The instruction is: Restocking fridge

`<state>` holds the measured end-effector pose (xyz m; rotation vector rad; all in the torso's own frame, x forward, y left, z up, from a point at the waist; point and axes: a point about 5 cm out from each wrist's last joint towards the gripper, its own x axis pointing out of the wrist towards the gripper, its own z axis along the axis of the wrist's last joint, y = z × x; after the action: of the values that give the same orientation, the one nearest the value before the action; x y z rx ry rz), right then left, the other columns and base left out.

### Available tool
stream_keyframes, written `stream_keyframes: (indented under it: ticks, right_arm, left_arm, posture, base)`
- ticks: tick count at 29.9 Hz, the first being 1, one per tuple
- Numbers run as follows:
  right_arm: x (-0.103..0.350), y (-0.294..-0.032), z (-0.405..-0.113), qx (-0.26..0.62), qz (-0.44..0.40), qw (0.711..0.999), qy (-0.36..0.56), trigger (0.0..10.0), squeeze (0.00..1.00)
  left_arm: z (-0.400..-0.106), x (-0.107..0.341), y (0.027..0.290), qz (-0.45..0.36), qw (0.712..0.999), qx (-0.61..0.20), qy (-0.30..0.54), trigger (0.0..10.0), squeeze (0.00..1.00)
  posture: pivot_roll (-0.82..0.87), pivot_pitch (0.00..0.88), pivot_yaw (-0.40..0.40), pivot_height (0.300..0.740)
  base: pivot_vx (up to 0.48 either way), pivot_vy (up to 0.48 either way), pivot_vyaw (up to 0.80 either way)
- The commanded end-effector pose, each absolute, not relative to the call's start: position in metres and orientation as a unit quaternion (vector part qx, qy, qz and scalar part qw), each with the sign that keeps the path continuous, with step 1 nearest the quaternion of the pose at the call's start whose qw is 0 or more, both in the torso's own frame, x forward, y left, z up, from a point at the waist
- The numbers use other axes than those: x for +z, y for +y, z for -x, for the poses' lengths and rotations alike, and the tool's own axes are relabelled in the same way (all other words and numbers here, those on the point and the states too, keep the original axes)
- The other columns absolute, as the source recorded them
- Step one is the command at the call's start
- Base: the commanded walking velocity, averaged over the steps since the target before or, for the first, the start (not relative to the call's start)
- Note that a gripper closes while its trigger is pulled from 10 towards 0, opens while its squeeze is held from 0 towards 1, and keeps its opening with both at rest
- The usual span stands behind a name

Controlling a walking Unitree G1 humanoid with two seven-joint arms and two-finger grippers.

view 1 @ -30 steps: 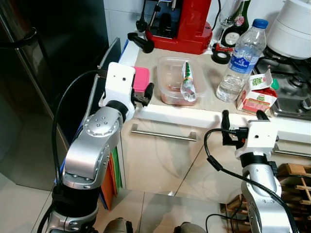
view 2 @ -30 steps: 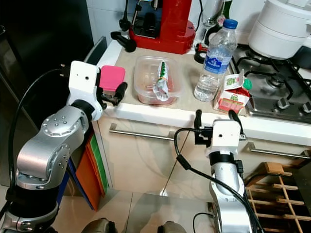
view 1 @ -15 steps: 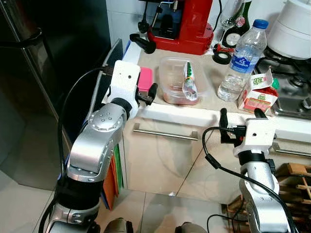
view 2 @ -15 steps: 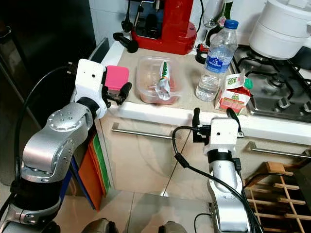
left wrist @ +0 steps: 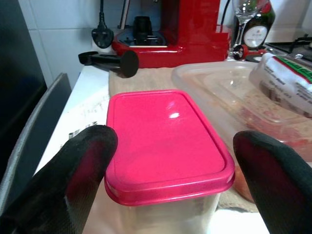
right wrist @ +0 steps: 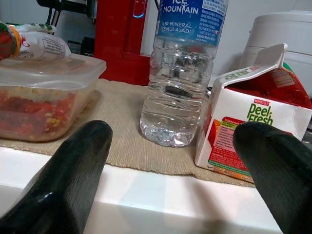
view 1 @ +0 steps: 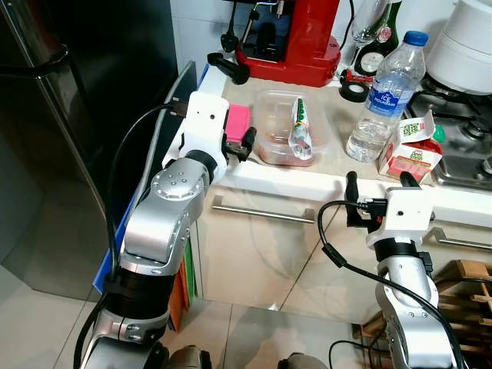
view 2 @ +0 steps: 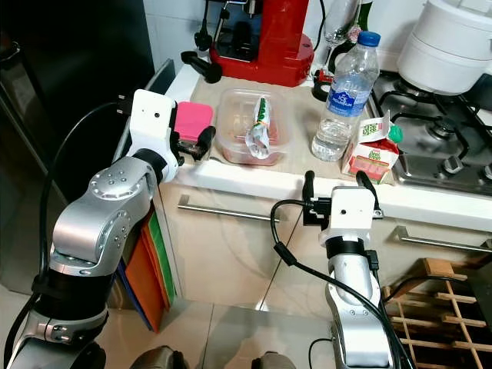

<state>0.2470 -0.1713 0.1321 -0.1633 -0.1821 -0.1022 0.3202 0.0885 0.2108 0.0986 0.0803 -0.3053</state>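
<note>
We have our left gripper [left wrist: 170, 161] raised to the worktop [view 1: 284, 183] at its left front corner, fingers spread wide and holding nothing. Straight ahead of it, between the two black fingers [left wrist: 85, 158] in the left wrist view, sits the pink-lidded container [left wrist: 165, 146], close to the front edge of the worktop and just left of the clear tub [view 1: 290, 138] with a packet lying in it. The container's long axis runs away from us, front to back, so its short side faces the gripper and the fingers stand to either side of that short side, not yet touching. We judge the coming move to be a short push forward and then a squeeze across the width.

Our right gripper [right wrist: 178, 161] hangs just in front of the front edge of the worktop, farther right, fingers also wide and empty. Beyond it stand the water bottle [right wrist: 183, 73] and the juice carton [right wrist: 253, 131], side by side near the front edge. The left arm is plainly the nearer one to the pink-lidded container. The dark fridge [view 1: 69, 115] stands to the left of the worktop, its door shut as far as we can judge.
</note>
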Motion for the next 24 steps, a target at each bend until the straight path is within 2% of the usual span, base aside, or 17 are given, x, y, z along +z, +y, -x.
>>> stream_keyframes:
  ticks: [1, 2, 3, 10, 24]
  right_arm:
    - [0.131, -0.173, -0.247, -0.057, 0.088, 0.991, -0.088, 10.0, 0.0]
    - [0.13, -0.174, -0.248, -0.058, 0.088, 0.991, -0.088, 10.0, 0.0]
    - [0.13, -0.174, -0.249, -0.058, 0.089, 0.99, -0.088, 10.0, 0.0]
    - [0.129, -0.173, -0.25, -0.058, 0.088, 0.99, -0.089, 10.0, 0.0]
    - [0.13, -0.179, -0.253, -0.052, 0.097, 0.99, -0.088, 10.0, 0.0]
  left_arm:
    - [-0.322, 0.183, 0.088, -0.052, 0.981, -0.151, 0.113, 10.0, 0.0]
    - [-0.323, 0.176, 0.091, -0.059, 0.98, -0.143, 0.127, 2.7, 0.0]
    - [-0.324, 0.173, 0.093, -0.063, 0.979, -0.139, 0.135, 0.0, 0.0]
    - [-0.328, 0.154, 0.101, -0.055, 0.977, -0.128, 0.163, 0.0, 0.0]
    - [-0.337, 0.158, 0.096, -0.051, 0.982, -0.132, 0.123, 0.0, 0.0]
  posture:
    - [-0.05, 0.026, -0.039, 0.703]
    - [-0.05, 0.021, -0.038, 0.703]
    - [-0.05, 0.02, -0.038, 0.703]
    - [-0.05, 0.01, -0.035, 0.703]
    - [-0.05, 0.012, -0.085, 0.703]
  base:
    - [0.0, 0.0, 0.0]
    - [0.0, 0.0, 0.0]
    - [0.0, 0.0, 0.0]
    - [0.0, 0.0, 0.0]
    - [0.0, 0.0, 0.0]
